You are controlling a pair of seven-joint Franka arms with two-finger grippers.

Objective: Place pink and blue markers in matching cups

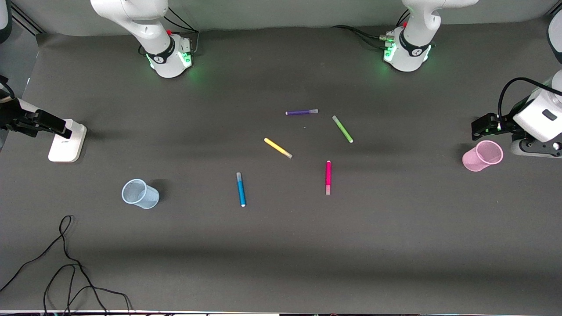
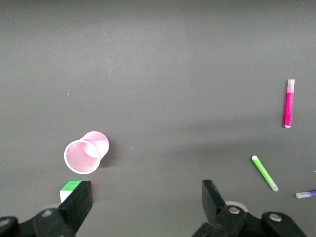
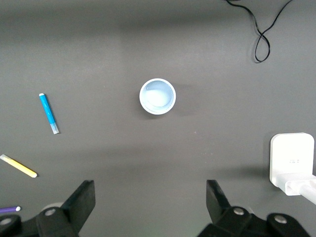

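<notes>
The blue marker (image 1: 241,189) and the pink marker (image 1: 328,177) lie flat near the table's middle. The pale blue cup (image 1: 140,193) stands mouth up toward the right arm's end. The pink cup (image 1: 483,155) stands mouth up toward the left arm's end. My left gripper (image 1: 478,127) is open and empty, up in the air just beside the pink cup (image 2: 86,153); its wrist view also shows the pink marker (image 2: 289,103). My right gripper (image 1: 63,129) is open and empty high above the table, off to the side of a white block. Its wrist view shows the blue cup (image 3: 157,96) and the blue marker (image 3: 49,113).
A yellow marker (image 1: 278,148), a green marker (image 1: 342,129) and a purple marker (image 1: 301,112) lie farther from the camera than the task's markers. A white block (image 1: 68,141) sits off to the side of the right gripper. A black cable (image 1: 66,263) trails on the table's near corner.
</notes>
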